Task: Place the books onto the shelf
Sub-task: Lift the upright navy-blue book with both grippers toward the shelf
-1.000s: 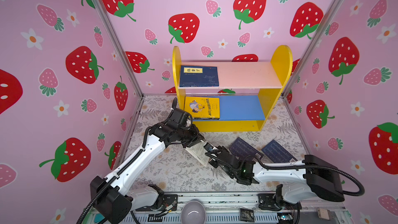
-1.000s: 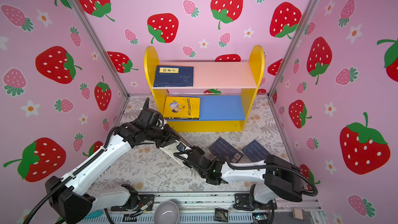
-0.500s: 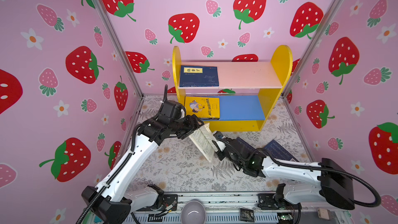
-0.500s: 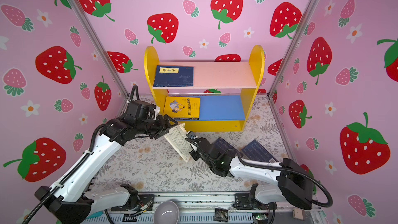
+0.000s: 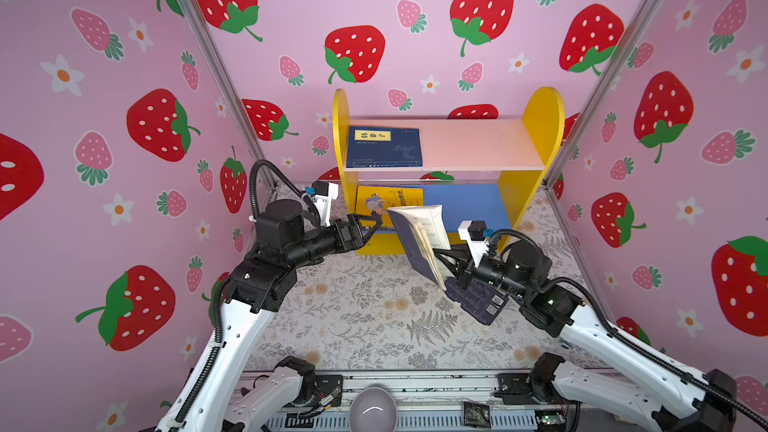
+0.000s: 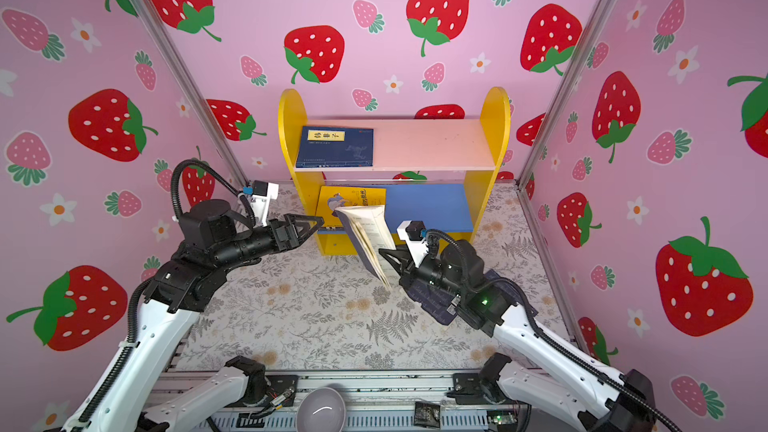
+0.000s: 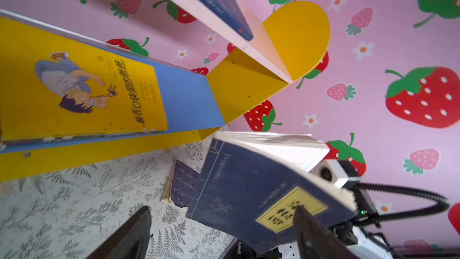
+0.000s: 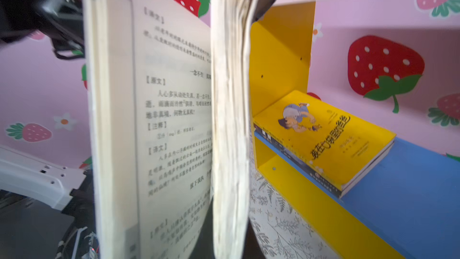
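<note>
The right gripper has its jaws closed on the right-hand edge of a navy book. The book stands up on edge in the jaws, a little tilted, and its pages fan apart above the grip. The left gripper has its jaws spread wide and grips nothing; the top corner of the navy book is just ahead of its tips, and I cannot tell if they touch. Beyond both pairs of jaws stands the shelf. A yellow book lies on its blue lower board and a second navy book on its pink upper board. Under the right jaws a third navy book lies flat on the table.
</note>
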